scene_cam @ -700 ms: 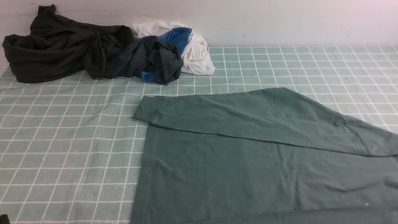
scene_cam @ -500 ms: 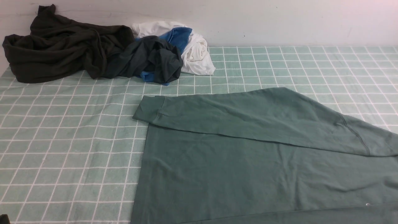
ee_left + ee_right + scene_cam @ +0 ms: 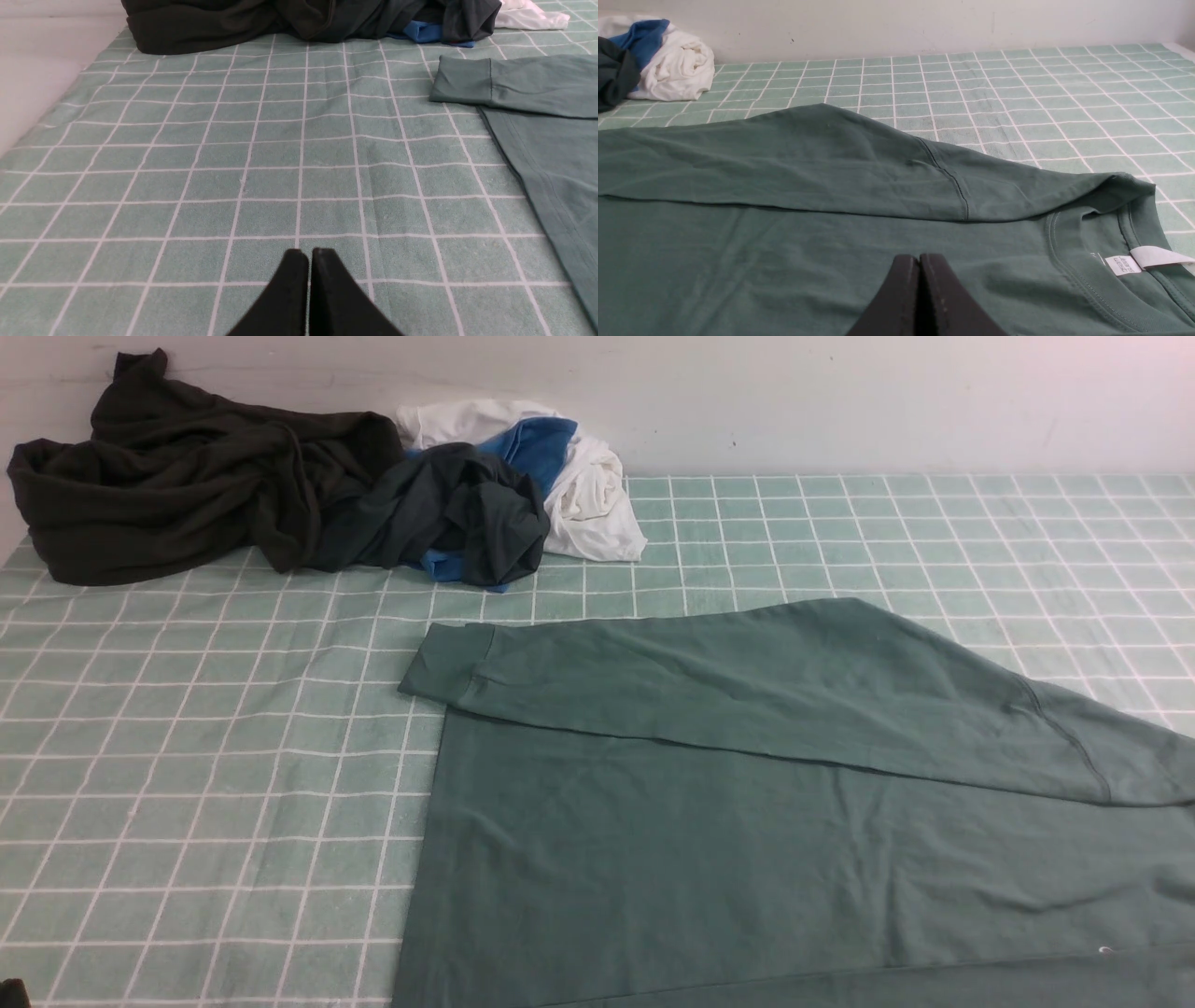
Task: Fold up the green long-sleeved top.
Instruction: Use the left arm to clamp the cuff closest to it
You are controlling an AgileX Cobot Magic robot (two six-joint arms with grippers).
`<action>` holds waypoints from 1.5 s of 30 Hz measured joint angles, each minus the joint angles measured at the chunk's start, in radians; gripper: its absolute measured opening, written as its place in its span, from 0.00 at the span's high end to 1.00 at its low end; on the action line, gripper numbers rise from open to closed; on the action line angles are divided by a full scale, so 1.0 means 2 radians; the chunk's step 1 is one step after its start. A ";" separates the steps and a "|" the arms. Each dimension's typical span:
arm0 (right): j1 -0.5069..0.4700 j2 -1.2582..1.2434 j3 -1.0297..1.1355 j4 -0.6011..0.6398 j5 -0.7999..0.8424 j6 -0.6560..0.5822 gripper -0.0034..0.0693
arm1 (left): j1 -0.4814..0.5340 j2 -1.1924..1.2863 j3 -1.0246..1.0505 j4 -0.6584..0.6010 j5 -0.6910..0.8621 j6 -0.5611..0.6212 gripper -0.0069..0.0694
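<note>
Since nothing's budged lately, sage-green knit long-sleeved top [image 3: 700, 859] lies flat near-right on green-checked table [image 3: 187, 756], far sleeve [image 3: 747, 681] folded across. Left tool [image 3: 309, 253], right tool [image 3: 919, 257] both pinched shut, empty. Next fold seemingly pending.

Matte black, tapered fingers [image 3: 289, 298]

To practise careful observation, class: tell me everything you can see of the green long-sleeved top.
The green long-sleeved top is a plain sage-green knit, lying flat and fairly smooth on the checked cloth. One sleeve is folded across the body, its ribbed cuff reaching just past the hem. A shoulder seam, round neckline and white labels show. The right gripper, fingers shut, holds none of it.
</note>
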 joint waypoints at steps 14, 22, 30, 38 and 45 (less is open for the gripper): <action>0.000 0.000 0.000 0.000 0.000 0.004 0.97 | 0.000 0.000 0.000 0.000 0.000 0.000 0.91; 0.000 0.000 0.000 0.002 0.000 0.005 0.97 | 0.000 0.000 0.000 0.000 0.000 0.000 0.91; 0.000 0.000 0.000 0.004 0.000 0.006 0.97 | 0.000 0.000 0.000 0.000 0.000 0.000 0.91; 0.000 0.000 0.000 0.004 0.000 0.006 0.97 | 0.000 0.000 0.000 0.000 0.000 0.000 0.91; 0.000 0.000 0.000 0.009 0.000 0.006 0.97 | 0.000 0.000 0.000 0.000 0.000 0.000 0.91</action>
